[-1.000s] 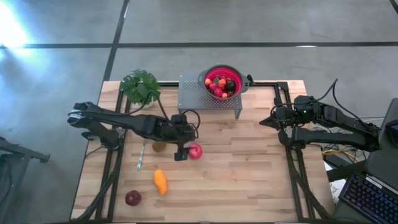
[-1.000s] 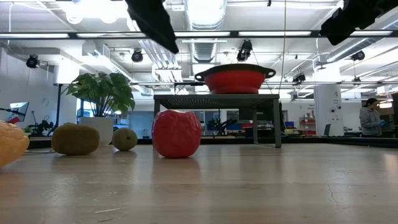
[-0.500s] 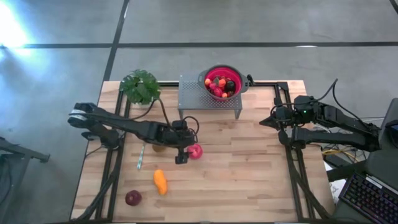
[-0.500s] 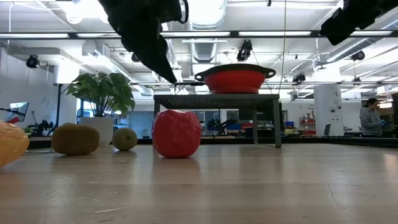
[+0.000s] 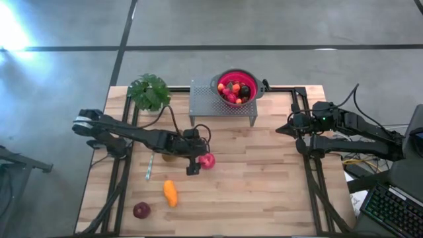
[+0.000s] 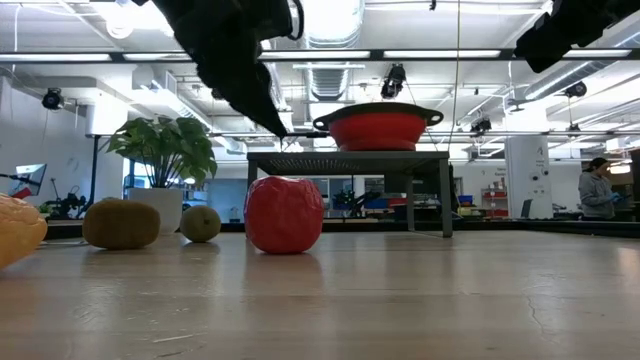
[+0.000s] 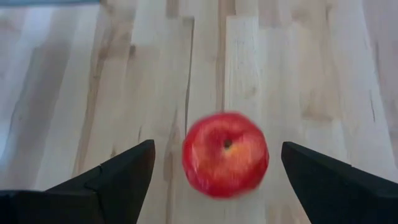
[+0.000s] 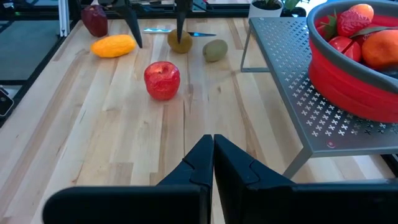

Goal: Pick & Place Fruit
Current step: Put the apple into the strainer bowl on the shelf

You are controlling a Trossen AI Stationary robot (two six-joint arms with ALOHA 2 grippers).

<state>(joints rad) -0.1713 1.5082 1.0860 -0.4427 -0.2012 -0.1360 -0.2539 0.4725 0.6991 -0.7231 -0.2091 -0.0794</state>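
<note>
While the left pincer (image 7: 211, 177) hangs released over the red apple (image 7: 225, 154), its fingertips (image 7: 124, 171) are cut off.

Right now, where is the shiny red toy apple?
In the high view the shiny red toy apple lies on the wooden table, left of centre, in front of the grey metal stand, with the open left gripper beside it and not touching it.

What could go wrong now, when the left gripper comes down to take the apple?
1. The apple is round and lies free on the table. If one finger of the open left gripper touches first, it may roll away.
2. Two kiwis lie close behind it; a pushed apple could knock them.
3. The right gripper waits shut at the table's right edge, no risk.
</note>
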